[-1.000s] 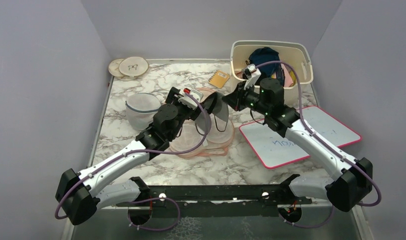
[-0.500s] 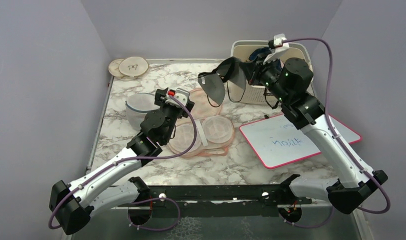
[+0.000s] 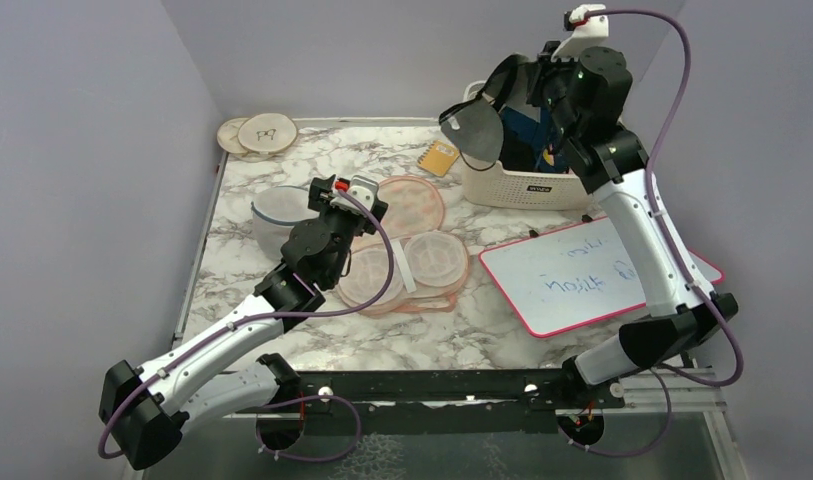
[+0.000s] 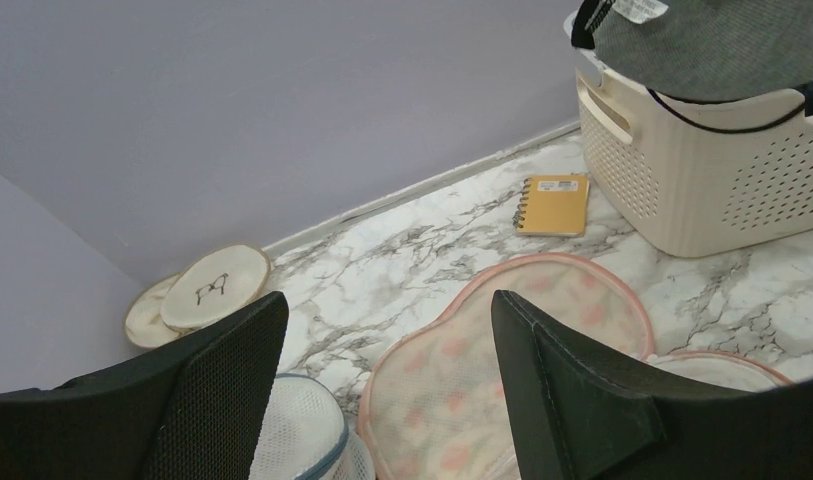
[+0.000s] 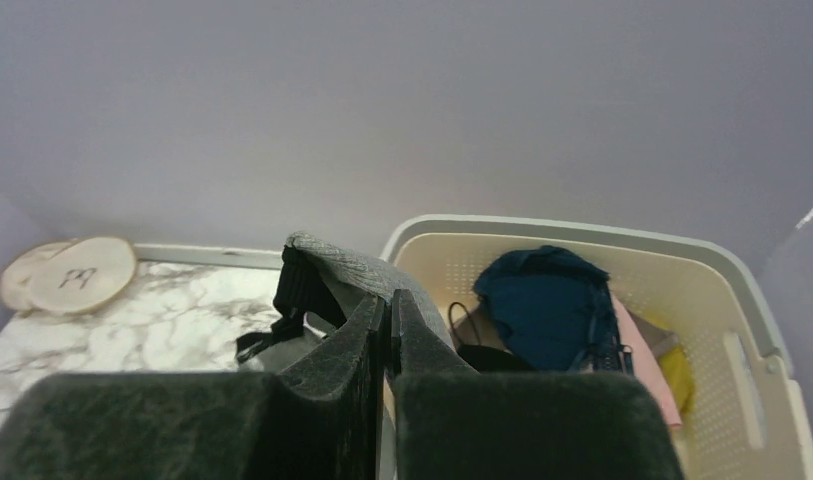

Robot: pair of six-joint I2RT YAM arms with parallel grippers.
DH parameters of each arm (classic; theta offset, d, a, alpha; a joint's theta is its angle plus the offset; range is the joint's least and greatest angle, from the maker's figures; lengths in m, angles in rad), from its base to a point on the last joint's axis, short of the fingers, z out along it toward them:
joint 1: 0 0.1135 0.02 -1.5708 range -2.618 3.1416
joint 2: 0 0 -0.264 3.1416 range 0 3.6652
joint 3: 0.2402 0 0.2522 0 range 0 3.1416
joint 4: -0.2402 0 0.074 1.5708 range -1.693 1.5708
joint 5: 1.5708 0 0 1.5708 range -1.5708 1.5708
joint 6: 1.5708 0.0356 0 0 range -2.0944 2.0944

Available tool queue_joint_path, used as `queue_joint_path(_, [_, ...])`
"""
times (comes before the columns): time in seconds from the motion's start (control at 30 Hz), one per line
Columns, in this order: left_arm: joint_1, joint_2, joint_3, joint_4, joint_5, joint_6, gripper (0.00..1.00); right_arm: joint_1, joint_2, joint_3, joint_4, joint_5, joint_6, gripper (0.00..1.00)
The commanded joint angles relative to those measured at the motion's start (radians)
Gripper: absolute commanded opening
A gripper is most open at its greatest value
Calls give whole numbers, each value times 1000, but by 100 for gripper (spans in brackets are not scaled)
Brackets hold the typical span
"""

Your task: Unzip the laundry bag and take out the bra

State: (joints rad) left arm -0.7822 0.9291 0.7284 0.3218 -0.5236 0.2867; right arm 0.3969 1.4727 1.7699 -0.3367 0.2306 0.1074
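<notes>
The peach laundry bag [image 3: 412,240] lies open and flat mid-table, its printed lobe also showing in the left wrist view [image 4: 502,380]. My left gripper [image 3: 344,192] is open and empty high above the bag's left part; in the left wrist view [image 4: 387,340] the jaws stand wide apart. My right gripper [image 3: 527,80] is shut on the grey and black bra [image 3: 477,128] and holds it high over the near-left rim of the cream basket [image 3: 527,185]. In the right wrist view the bra [image 5: 327,275] hangs from the closed gripper [image 5: 390,305].
A white mesh dome with blue rim [image 3: 282,215] stands left of the bag. The basket holds blue, pink and yellow clothes [image 5: 547,305]. A yellow notebook [image 3: 441,157], wooden discs [image 3: 257,132] at the back left, and a pink-edged whiteboard [image 3: 592,270] at right.
My right gripper has lifted the bra out of the bag and carried it up and back-right, over the basket. My left gripper drew back left, then stayed still.
</notes>
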Motion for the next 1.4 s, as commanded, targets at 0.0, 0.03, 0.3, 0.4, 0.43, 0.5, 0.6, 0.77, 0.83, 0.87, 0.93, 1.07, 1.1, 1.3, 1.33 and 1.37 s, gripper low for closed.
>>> queue_joint_path(0.0, [4, 8, -7, 31, -20, 2, 68, -77, 66, 98, -41, -20, 16, 1])
queue_joint_path(0.03, [6, 9, -9, 32, -21, 3, 68, -94, 79, 114, -45, -36, 23, 1])
queue_joint_path(0.3, [16, 7, -8, 33, -17, 2, 68, -168, 183, 196, -60, -168, 103, 1])
queue_joint_path(0.4, [19, 15, -9, 34, -13, -2, 68, -176, 207, 168, -41, -205, 137, 1])
queue_joint_path(0.43, [19, 19, -9, 33, -13, -2, 68, -186, 216, 158, -36, -232, 156, 1])
queue_joint_path(0.5, [18, 24, -8, 33, -8, -3, 68, -216, 230, 130, -21, -283, 195, 1])
queue_joint_path(0.6, [19, 29, -7, 33, -6, -3, 68, -264, 243, 58, 14, -279, 229, 1])
queue_joint_path(0.77, [19, 36, -5, 32, -2, -3, 68, -394, 314, -38, 41, -369, 279, 1])
queue_joint_path(0.83, [18, 37, -4, 32, 3, -4, 68, -434, 372, -15, -5, -397, 279, 1])
queue_joint_path(0.87, [19, 37, -5, 33, 3, -6, 68, -449, 398, -2, -34, -392, 277, 1])
queue_joint_path(0.93, [18, 41, -7, 31, 5, -9, 68, -459, 426, 2, -57, -361, 259, 1])
queue_joint_path(1.07, [19, 49, -4, 31, 10, -12, 68, -479, 457, 11, -69, -300, 223, 2])
queue_joint_path(1.1, [19, 50, -4, 32, 11, -13, 68, -486, 466, 18, -73, -295, 217, 4])
queue_joint_path(1.3, [20, 51, 0, 27, 9, -13, 68, -497, 503, 137, -177, -104, 138, 28])
queue_joint_path(1.33, [20, 50, 0, 25, 9, -14, 68, -497, 489, 140, -179, -84, 126, 32])
queue_joint_path(1.37, [18, 51, 0, 25, 10, -14, 68, -497, 468, 134, -176, -82, 115, 34])
